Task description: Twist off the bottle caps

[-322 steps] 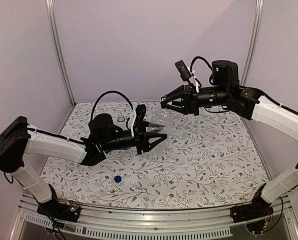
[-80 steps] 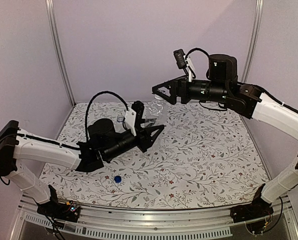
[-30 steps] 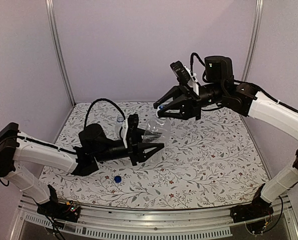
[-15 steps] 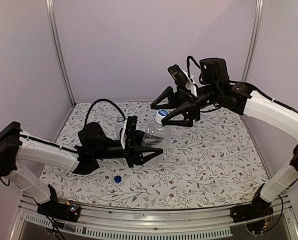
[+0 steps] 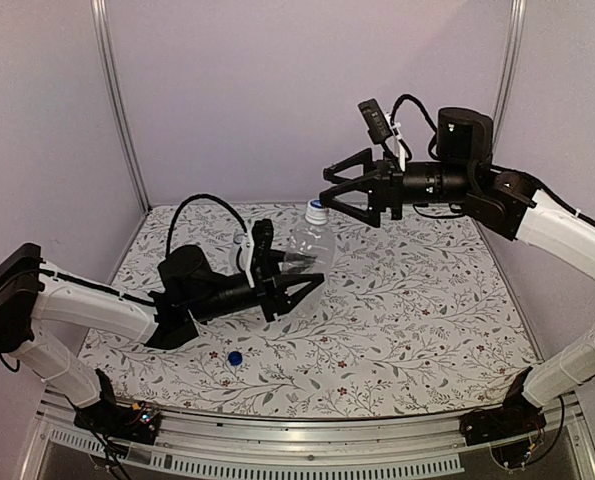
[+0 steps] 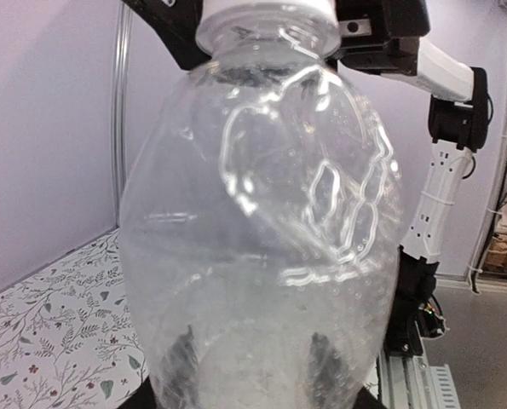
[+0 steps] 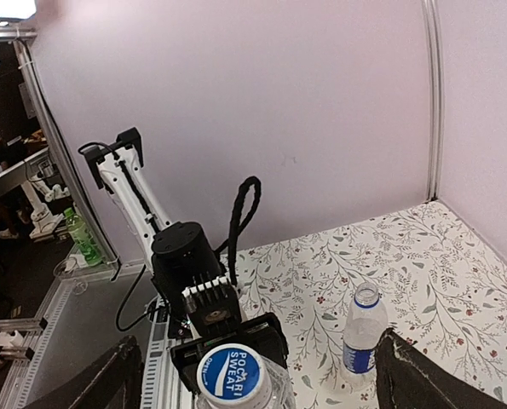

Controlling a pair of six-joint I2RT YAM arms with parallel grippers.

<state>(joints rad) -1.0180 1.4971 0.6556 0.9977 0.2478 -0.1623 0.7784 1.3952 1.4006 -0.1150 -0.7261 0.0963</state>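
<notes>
blue cap [image 5: 235, 358], loose, lies on the floral table cloth [image 5: 427, 320] nearest the arm bases, well apart from both bottles.

left gripper [image 5: 310, 270]: jaws closed partway on the lower body of the plain bottle [image 6: 262, 213], held off the table over its left-middle part. left wrist view shows both fingers as dark shapes through the clear, unlabelled plastic. long axis roughly upright, cap end up, neck leaning a little toward the right arm.

white-and-blue cap [image 7: 232, 373] sits on that bottle's neck. blue disc on top reads "pocari sweat" in white.

labelled bottle [image 7: 361, 332] stands upright on the cloth behind the left gripper, toward the back wall. neck open, no cap on it. blue label band; its print is too small to read.

right gripper [image 5: 329, 188]: jaws spread wide, nothing between the pads. it hangs in the air just beside and above the capped neck. in the right wrist view a finger [image 7: 411, 375] sits at each lower corner, with the cap low between them. contact of the lower fingertip with the cap: cannot tell.
</notes>
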